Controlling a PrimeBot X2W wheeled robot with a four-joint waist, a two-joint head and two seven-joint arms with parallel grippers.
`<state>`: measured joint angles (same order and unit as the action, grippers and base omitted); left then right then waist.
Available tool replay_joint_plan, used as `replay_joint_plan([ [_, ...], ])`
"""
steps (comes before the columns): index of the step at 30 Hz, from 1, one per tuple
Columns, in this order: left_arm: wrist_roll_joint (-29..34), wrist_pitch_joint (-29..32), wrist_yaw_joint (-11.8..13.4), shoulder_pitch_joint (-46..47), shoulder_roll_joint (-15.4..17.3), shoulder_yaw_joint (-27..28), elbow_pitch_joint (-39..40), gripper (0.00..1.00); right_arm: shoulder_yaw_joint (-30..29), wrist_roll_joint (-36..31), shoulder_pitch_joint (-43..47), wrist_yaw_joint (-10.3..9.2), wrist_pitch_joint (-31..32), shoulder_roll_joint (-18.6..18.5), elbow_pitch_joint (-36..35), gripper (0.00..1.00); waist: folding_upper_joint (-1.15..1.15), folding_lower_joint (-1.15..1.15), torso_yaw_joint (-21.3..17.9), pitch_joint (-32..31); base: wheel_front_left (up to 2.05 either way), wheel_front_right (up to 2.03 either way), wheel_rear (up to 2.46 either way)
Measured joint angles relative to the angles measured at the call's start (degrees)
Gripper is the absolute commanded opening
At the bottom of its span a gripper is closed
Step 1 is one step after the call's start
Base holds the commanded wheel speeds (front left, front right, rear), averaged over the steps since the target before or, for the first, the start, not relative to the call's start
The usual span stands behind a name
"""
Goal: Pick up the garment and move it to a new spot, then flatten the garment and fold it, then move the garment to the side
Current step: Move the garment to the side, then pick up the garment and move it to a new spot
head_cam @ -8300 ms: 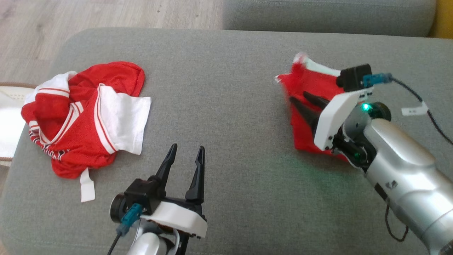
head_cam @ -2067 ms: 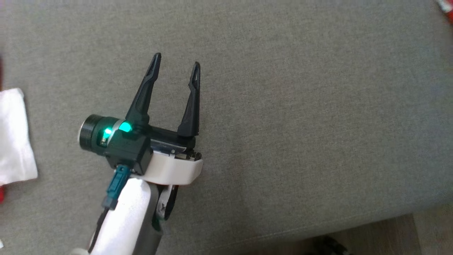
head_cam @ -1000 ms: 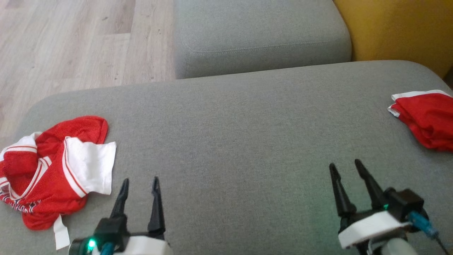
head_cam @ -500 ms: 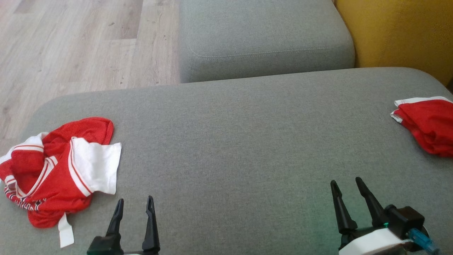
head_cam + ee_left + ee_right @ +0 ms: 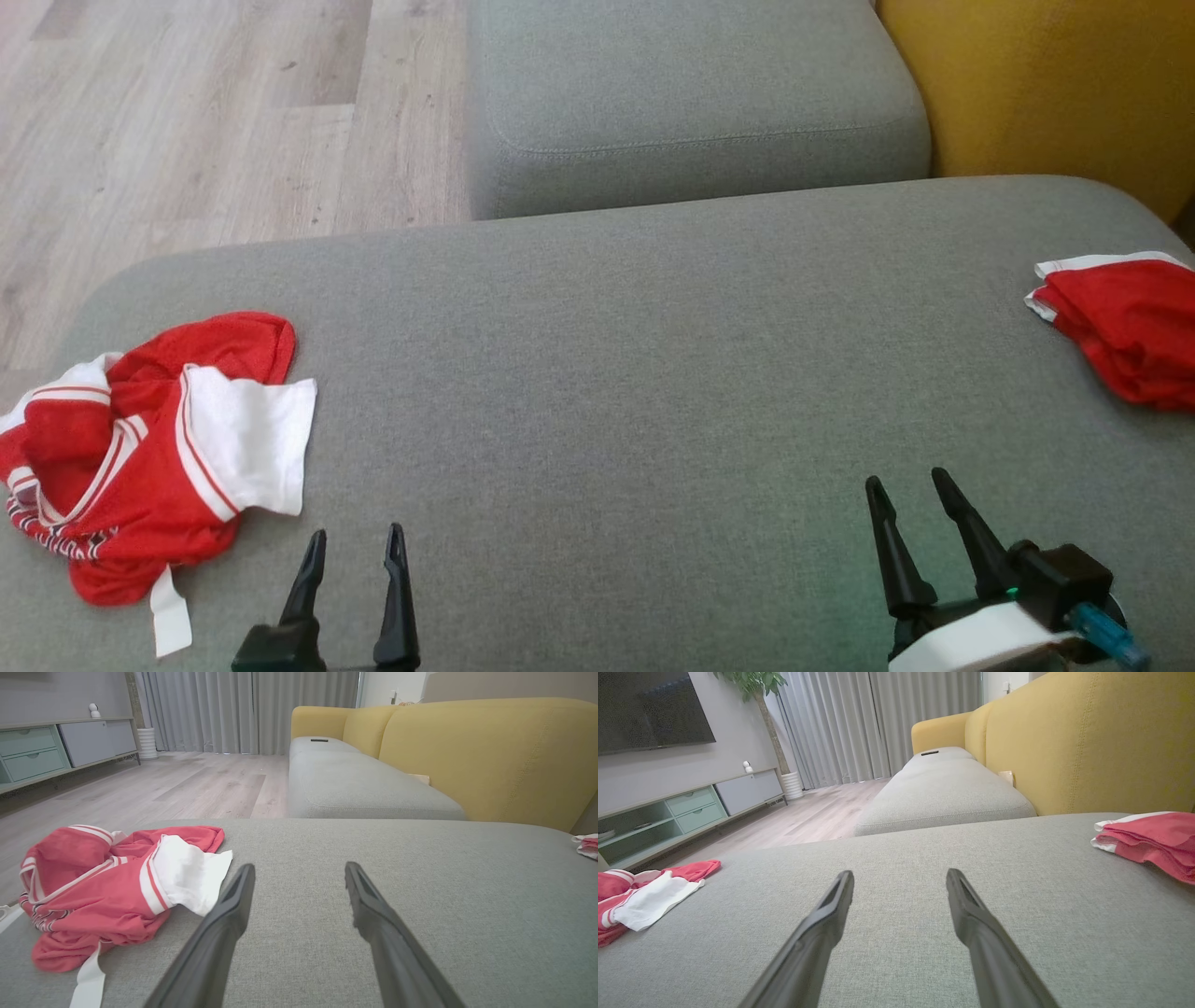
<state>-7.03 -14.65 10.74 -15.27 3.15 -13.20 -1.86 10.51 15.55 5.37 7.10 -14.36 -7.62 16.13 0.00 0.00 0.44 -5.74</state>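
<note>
Having quit the folded garment (image 5: pixel 1120 327), right pincer (image 5: pixel 904 476) gapes empty, like left pincer (image 5: pixel 358 532).

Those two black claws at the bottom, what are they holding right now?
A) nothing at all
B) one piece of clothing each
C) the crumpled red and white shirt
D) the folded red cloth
A: the left gripper and right gripper both stand open over the bare grey cushion, while the crumpled shirt lies off to the left and the folded red garment lies at the far right.
</note>
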Motion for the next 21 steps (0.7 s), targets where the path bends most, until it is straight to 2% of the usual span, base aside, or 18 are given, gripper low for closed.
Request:
replay_joint_plan([
  [10,0.43,0.0,-0.15,0.3,0.0,0.02,-0.64,1.0,-0.19,-0.02,0.24,0.0,0.0,0.26,0.09,1.0,0.0,0.0,1.4,-0.05,0.0,0.0,0.0],
  [21,1.05,0.0,-0.19,0.37,0.02,1.11,-0.88,1.0,1.27,0.0,0.27,0.0,0.0,1.19,0.38,1.0,0.0,0.0,8.76,0.64,0.0,0.0,0.0],
])
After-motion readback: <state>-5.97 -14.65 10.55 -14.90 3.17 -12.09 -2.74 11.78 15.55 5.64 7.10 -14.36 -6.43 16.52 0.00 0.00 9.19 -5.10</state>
